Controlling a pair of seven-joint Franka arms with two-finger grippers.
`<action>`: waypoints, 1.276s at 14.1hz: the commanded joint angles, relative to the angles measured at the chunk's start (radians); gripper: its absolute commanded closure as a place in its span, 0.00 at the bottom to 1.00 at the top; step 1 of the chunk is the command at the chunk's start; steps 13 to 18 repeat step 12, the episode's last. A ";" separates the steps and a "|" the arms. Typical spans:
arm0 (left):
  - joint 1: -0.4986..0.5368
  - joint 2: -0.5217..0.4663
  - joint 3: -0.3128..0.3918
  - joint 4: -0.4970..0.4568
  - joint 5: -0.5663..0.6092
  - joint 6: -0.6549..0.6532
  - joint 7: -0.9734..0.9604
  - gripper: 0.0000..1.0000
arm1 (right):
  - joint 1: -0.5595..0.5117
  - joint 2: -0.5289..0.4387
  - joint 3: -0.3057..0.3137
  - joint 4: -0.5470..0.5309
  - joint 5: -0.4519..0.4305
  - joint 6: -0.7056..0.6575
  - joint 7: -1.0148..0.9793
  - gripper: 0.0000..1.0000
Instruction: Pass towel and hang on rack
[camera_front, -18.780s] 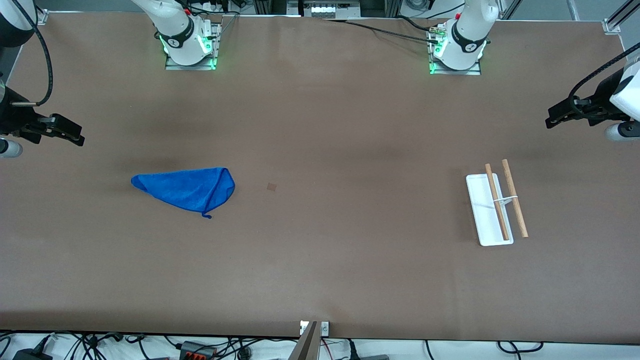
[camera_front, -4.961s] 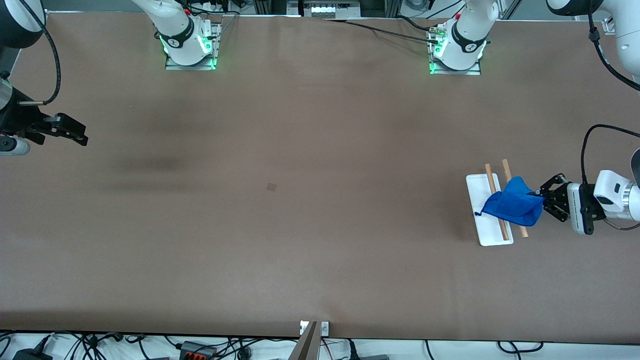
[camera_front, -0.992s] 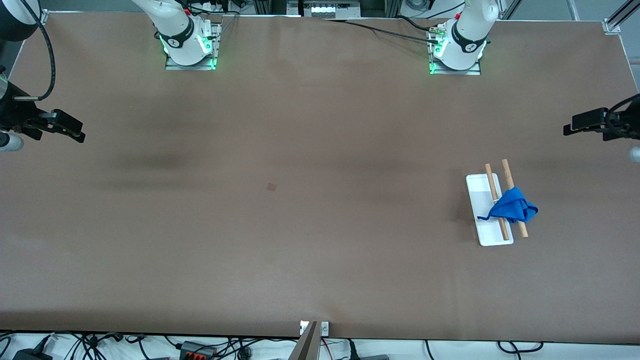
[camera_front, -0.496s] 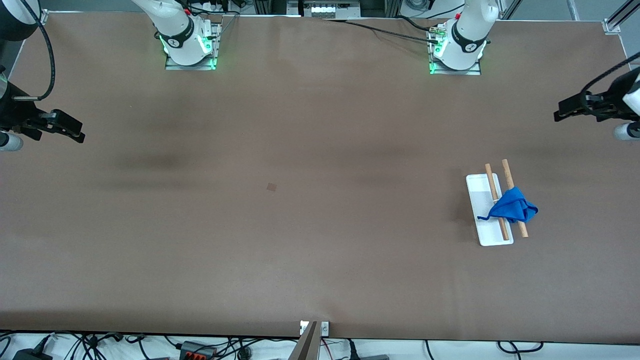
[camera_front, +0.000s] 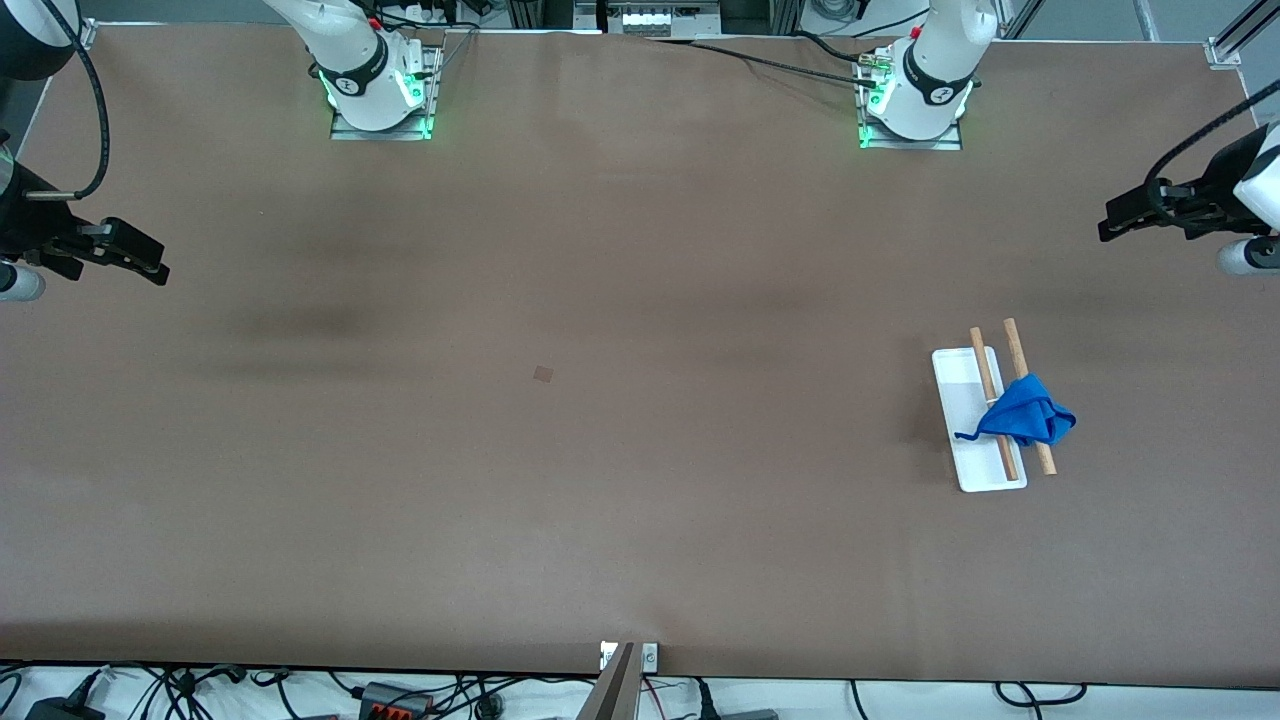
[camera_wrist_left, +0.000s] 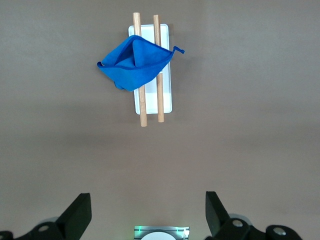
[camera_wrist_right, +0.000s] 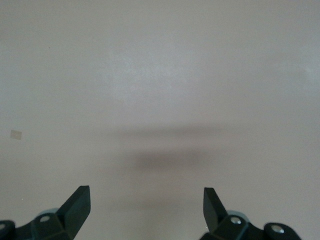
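a wide brown counter (camera_front: 620, 500) fills the front view, the two arm bases along its 12 o'clock edge and cables trailing past its 6 o'clock edge. toward the left arm's end of the counter stands the rack (camera_front: 977, 420), a white base with two wooden bars, and the towel (camera_front: 1025, 420) lies bunched over both bars around their middle, its loop tag trailing out over the white base at about 9 o'clock of the bundle. in the left wrist view the towel (camera_wrist_left: 134, 67) drapes across both bars and hangs past the outer one, clear of any jaws. the left gripper (camera_front: 1120, 222) hovers over the counter's edge at roughly 1 o'clock of the rack, well apart from it, jaws spread wide and empty. the right gripper (camera_front: 140, 262) waits over the right arm's end of the counter, jaws likewise wide and holding nothing, with only bare surface below it (camera_wrist_right: 145, 210). by my reading the hanging step is done and both arms are parked. the cloth sits crumpled rather than spread, so if anything remains, it would be a light tug to even the drape without sliding the rack.
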 joint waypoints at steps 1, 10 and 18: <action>0.026 -0.029 -0.016 -0.028 -0.044 0.006 -0.014 0.00 | -0.002 -0.025 0.000 -0.017 0.014 -0.005 -0.006 0.00; 0.031 -0.026 -0.017 -0.024 -0.060 -0.023 -0.012 0.00 | -0.002 -0.025 0.000 -0.017 0.013 -0.002 -0.006 0.00; 0.031 -0.024 -0.017 -0.022 -0.060 -0.023 -0.012 0.00 | -0.002 -0.025 0.002 -0.015 0.013 -0.002 -0.006 0.00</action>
